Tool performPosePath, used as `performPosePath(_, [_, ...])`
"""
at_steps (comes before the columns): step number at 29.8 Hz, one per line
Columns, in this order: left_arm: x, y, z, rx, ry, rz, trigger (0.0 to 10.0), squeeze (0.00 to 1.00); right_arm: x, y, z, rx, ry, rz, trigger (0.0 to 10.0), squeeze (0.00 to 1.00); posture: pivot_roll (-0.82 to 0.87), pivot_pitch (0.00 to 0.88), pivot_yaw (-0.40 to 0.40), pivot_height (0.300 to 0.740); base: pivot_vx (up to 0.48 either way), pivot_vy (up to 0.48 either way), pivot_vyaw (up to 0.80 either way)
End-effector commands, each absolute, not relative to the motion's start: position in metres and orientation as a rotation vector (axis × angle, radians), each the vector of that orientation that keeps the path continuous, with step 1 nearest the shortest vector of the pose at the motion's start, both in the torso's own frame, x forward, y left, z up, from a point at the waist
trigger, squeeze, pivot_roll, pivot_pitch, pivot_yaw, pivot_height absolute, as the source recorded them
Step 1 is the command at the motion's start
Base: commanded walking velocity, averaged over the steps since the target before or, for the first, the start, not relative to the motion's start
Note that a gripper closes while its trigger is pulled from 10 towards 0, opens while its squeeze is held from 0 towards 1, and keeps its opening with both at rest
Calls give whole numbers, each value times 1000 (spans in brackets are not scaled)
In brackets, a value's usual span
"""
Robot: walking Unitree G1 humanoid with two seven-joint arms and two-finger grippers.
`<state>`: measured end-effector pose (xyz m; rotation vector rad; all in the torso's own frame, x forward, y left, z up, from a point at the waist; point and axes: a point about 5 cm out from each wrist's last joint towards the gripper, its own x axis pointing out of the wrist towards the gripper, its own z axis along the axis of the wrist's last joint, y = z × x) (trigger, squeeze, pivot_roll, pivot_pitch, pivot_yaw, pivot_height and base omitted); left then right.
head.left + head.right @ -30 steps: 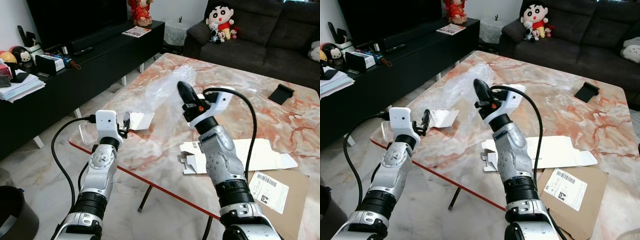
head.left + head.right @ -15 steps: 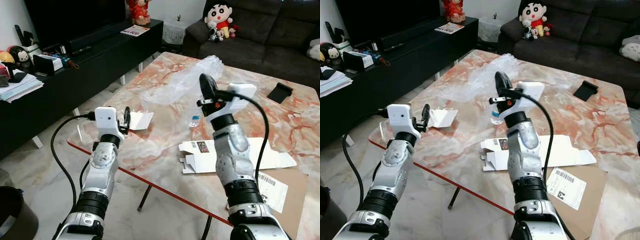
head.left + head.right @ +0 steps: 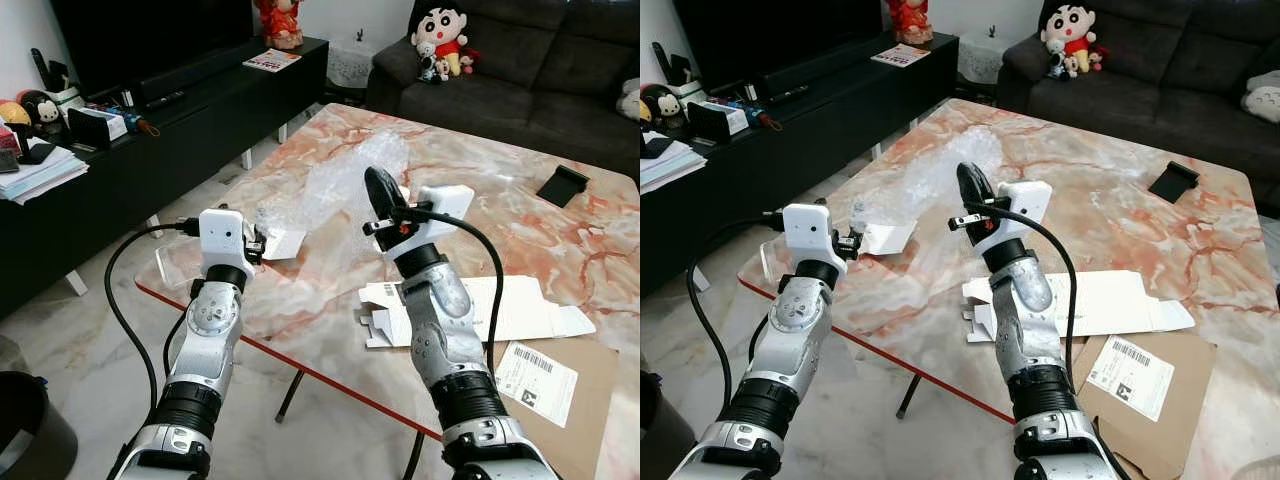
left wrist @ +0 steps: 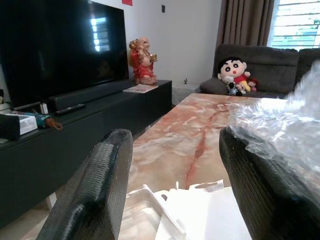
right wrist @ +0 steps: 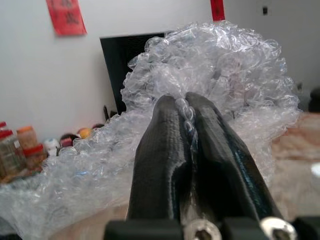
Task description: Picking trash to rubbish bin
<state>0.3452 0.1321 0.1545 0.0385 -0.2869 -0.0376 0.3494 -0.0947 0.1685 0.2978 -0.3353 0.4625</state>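
Bubble wrap (image 5: 220, 65) pinched by right gripper (image 3: 384, 196), swung back left toward spread left gripper (image 4: 175, 185), so carrying to bin is awaited

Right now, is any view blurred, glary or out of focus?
Both eye views: sharp and evenly lit, though the bubble wrap reads faint against the marble table. Left wrist view: open left gripper fingers soft up close, window reflection on the TV. Right wrist view: right gripper and wrap crisp, background wall blurred.
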Motion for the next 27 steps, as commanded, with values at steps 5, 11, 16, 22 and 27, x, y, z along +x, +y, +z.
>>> performPosePath(5, [343, 136, 155, 46, -297, -12, 10000, 0, 351, -99, 165, 272, -324, 433, 10000, 0, 2, 0, -80, 740, 0, 0, 0])
performPosePath(11, [343, 136, 154, 45, -297, -5, 10000, 0, 352, -100, 161, 255, -309, 426, 10000, 0, 0, 0, -83, 740, 0, 0, 0])
performPosePath(16, [343, 136, 154, 43, -297, -4, 10000, 0, 352, -100, 159, 251, -306, 427, 10000, 0, 0, 0, -83, 740, 0, 0, 0])
performPosePath(22, [343, 136, 154, 46, -293, -4, 10000, 0, 352, -97, 156, 245, -295, 436, 10000, 0, 0, 0, -83, 740, -248, 0, 0])
performPosePath(27, [343, 136, 154, 46, -293, -5, 10000, 0, 352, -96, 155, 249, -289, 437, 10000, 0, 1, 0, -84, 740, -299, 0, 0])
